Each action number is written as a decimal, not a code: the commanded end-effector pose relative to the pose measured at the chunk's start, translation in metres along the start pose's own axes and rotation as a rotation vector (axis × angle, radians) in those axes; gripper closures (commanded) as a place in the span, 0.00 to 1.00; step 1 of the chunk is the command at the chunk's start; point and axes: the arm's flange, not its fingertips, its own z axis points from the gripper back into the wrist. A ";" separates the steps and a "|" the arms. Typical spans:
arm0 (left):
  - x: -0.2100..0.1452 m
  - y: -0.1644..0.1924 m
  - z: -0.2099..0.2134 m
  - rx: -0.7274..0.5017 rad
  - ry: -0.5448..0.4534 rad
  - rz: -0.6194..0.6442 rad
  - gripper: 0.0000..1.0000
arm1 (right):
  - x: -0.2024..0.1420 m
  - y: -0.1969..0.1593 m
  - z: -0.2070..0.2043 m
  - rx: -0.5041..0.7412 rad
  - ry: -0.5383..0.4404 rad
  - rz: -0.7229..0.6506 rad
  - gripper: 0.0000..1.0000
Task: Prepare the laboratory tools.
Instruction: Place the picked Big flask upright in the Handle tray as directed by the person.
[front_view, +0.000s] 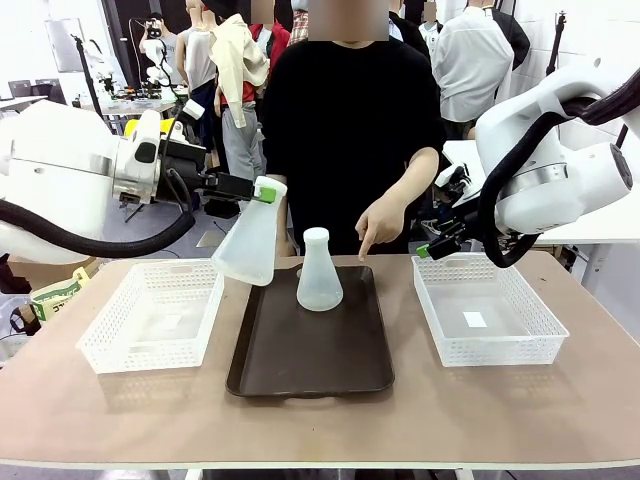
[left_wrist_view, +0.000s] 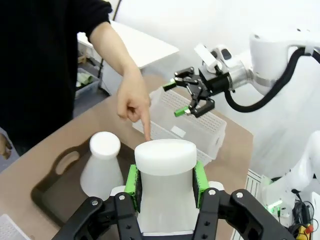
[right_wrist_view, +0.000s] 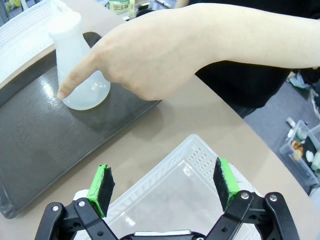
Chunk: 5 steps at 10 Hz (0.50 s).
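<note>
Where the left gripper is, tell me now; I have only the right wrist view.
Observer: The left gripper is raised above the left edge of the brown tray, shut on a tilted flask.
Operator: Report how it grips.
Observer: Its green pads clamp the neck just below the rim, one on each side.
Operator: Say what stands beside that tray.
Observer: A white mesh basket on its left.

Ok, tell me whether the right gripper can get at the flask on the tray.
Probably not cleanly yet. The right gripper is open above its basket, but the person's hand points down beside the flask on that side of the tray.
</note>
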 end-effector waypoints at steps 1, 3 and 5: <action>-0.035 0.006 -0.031 -0.162 -0.023 -0.084 1.00 | 0.001 -0.002 -0.001 0.000 0.004 0.008 0.00; -0.062 -0.002 -0.058 -0.300 -0.136 -0.247 1.00 | 0.001 -0.002 -0.001 0.000 0.004 0.008 0.00; -0.072 -0.008 -0.064 -0.339 -0.208 -0.420 1.00 | 0.001 -0.002 -0.001 0.000 0.004 0.008 0.00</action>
